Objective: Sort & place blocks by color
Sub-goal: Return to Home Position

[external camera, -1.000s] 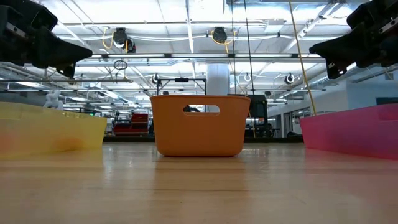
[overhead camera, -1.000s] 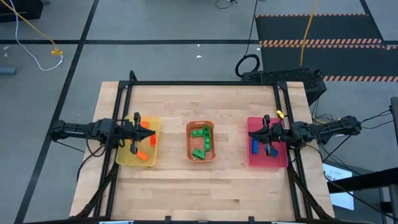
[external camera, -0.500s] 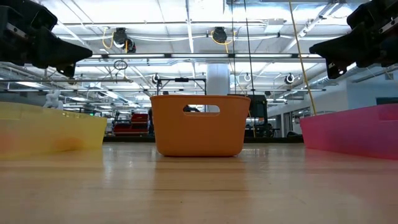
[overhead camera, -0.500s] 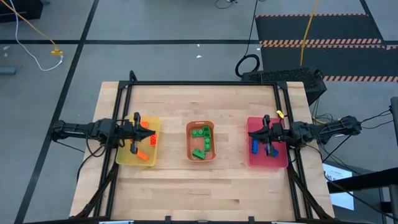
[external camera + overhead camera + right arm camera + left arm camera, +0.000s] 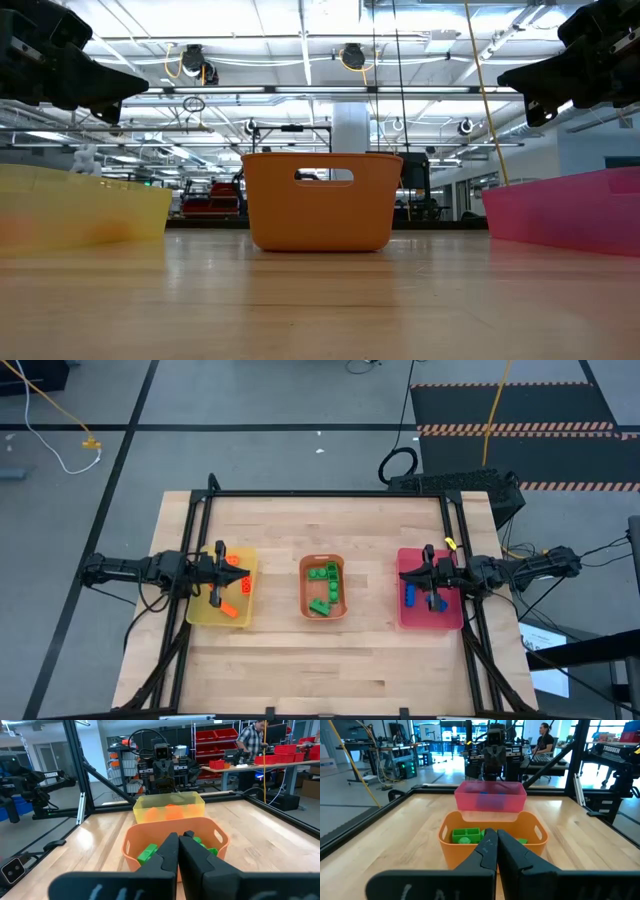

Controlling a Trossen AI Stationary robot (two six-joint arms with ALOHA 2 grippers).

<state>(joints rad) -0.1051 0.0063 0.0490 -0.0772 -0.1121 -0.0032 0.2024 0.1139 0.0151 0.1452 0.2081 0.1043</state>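
Three trays are filled by colour: orange blocks (image 5: 236,572) in the yellow tray (image 5: 205,616) left of the orange tray (image 5: 302,588), green blocks (image 5: 323,586) inside it, blue blocks (image 5: 410,596) in the pink tray (image 5: 441,621) right of it. Above the outer two, the left gripper (image 5: 496,836) and right gripper (image 5: 179,837) hang empty, fingers pressed together; we should withdraw them high, clearing the walls.

A pale wooden worktop (image 5: 320,660) stands on a grey concrete floor (image 5: 250,400) crossed by dark lines, a yellow cable (image 5: 88,443) trailing across it; strip lights (image 5: 300,90) line the ceiling, and red storage bins (image 5: 212,742) fill shelves behind
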